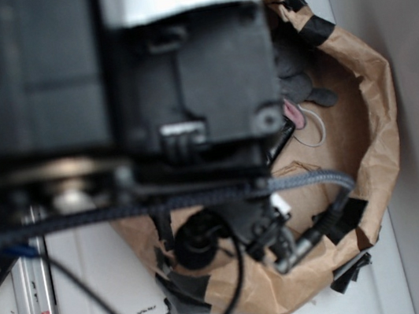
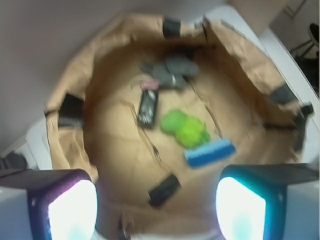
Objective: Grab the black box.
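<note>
In the wrist view the black box (image 2: 148,107), a slim glossy block, lies lengthwise on the floor of a brown paper bin (image 2: 65,130), just left of a green plush toy (image 2: 184,127). My gripper (image 2: 156,210) hangs high above the bin's near side and is open. Its two lit fingertips (image 2: 72,210) sit wide apart at the bottom corners with nothing between them. The box is well ahead of the fingers and apart from them. The arm hides the box in the exterior view.
A grey plush mouse (image 2: 169,71) lies beyond the box, almost touching its far end. A blue brush (image 2: 210,152) lies near the green toy. A black tape patch (image 2: 164,190) sits on the bin floor. The crumpled paper walls (image 1: 378,114) rise all round, on a white table.
</note>
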Tool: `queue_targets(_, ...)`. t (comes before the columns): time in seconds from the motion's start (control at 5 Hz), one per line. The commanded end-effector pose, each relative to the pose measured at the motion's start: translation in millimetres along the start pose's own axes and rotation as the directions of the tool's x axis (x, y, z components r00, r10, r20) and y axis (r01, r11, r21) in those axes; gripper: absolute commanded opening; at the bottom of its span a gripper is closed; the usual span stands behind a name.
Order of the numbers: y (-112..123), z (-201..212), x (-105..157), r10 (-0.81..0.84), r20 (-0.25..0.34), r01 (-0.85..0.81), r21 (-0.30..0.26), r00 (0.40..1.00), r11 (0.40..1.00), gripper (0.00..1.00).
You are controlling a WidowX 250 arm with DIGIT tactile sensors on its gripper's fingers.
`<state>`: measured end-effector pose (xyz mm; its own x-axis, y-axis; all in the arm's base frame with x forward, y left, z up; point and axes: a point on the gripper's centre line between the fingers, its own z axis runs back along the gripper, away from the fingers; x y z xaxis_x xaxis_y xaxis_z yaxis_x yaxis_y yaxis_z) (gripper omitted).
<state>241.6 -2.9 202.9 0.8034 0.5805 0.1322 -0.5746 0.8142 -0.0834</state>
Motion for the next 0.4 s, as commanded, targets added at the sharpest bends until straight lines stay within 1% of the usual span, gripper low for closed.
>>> queue_targets(0.0,31,-37,29,0.208,0.051,-0.202,-0.11,0.977,0.973,1.0)
queue_targets(0.2,33,-46,41,0.197,0.049,-0.191,-0.105,0.979,0.976,1.0)
